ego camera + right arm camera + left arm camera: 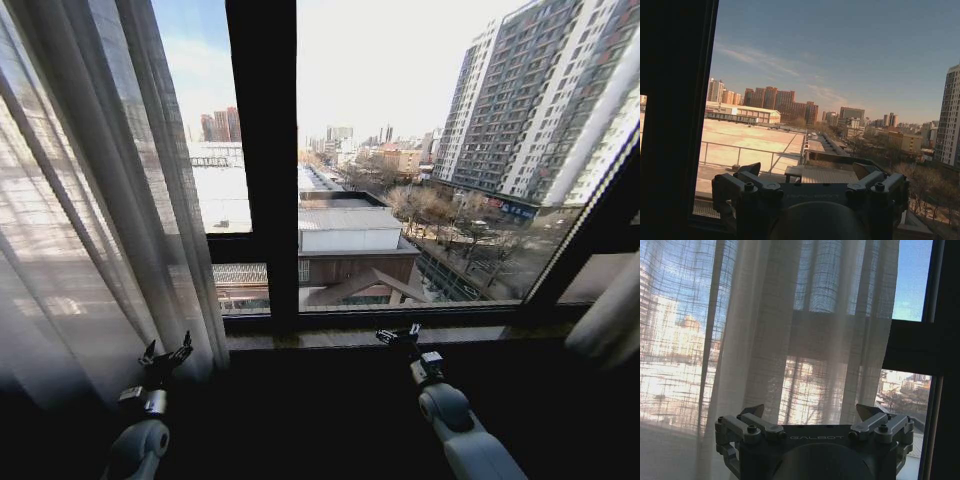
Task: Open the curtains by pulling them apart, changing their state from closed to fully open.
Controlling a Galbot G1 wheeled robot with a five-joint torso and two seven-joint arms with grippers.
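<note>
left gripper (165,354): lowest in the head view on the robot's left, at the end of the left arm, raised just in front of the hem of the gathered curtain; in the left wrist view (810,412) its two fingers stand wide apart with nothing between them, the fabric hanging close ahead.
right gripper (399,335): low in the head view right of centre, pointing at the window sill (330,338); in the right wrist view (807,170) its fingers are spread wide and hold nothing, with bare glass and the city beyond.
left curtain (95,200): sheer white pleated panel bunched at the robot's left side of the window, covering the leftmost pane from the top of the view to the floor; the left wrist view shows its pleats (770,330) with buildings glowing through the weave, its free edge stopping short of the dark frame.
right curtain (612,315): a small pale fold at the far right edge of the head view, beside the slanting frame bar.
window frame (262,150): a thick dark upright stands between the left curtain's edge and the large uncovered pane; in the right wrist view it (675,115) rises beside the right gripper.
window glass (430,140): centre and right panes uncovered, showing rooftops, a street and a tall apartment block.
</note>
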